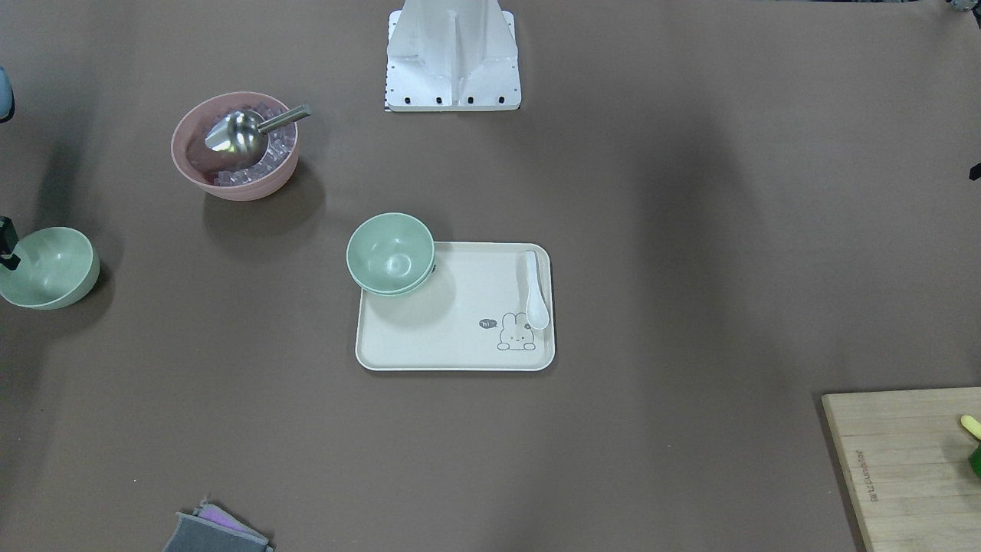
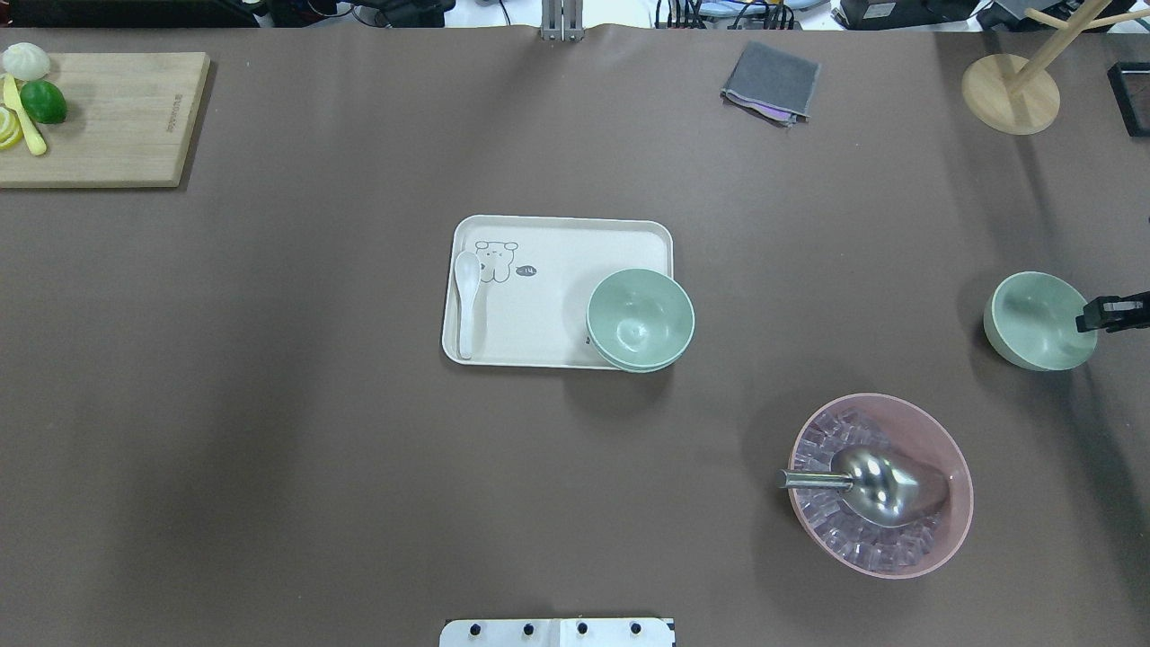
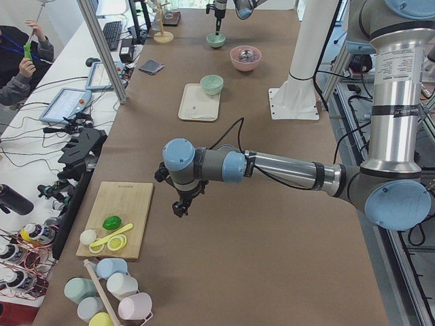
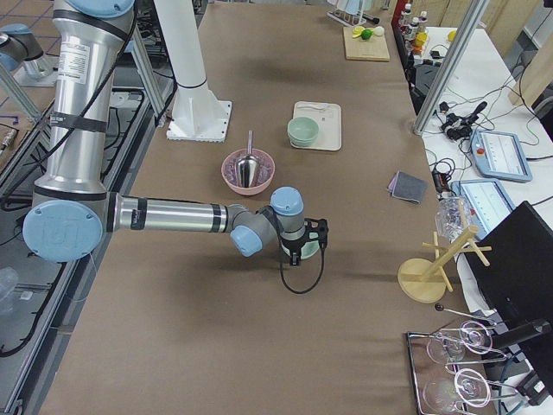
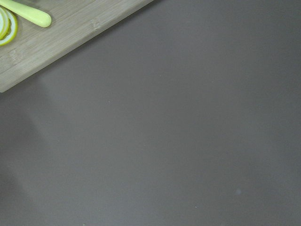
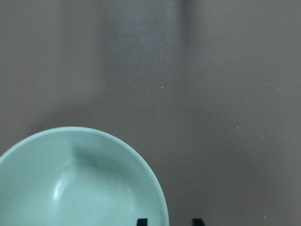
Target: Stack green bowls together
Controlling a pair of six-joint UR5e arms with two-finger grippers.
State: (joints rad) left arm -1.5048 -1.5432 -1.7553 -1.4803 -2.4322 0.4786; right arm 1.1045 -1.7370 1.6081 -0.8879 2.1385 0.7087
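Note:
Two green bowls sit nested on the near right corner of a cream tray; they also show in the front view. The third green bowl stands alone on the table at the far right. My right gripper is at that bowl's rim. In the right wrist view its fingertips stand apart, one inside and one outside the rim of the bowl. My left gripper hovers over bare table beside the cutting board; I cannot tell if it is open or shut.
A pink bowl with ice cubes and a metal scoop stands near the lone green bowl. A white spoon lies on the tray. A cutting board with citrus, a grey cloth and a wooden stand line the far edge.

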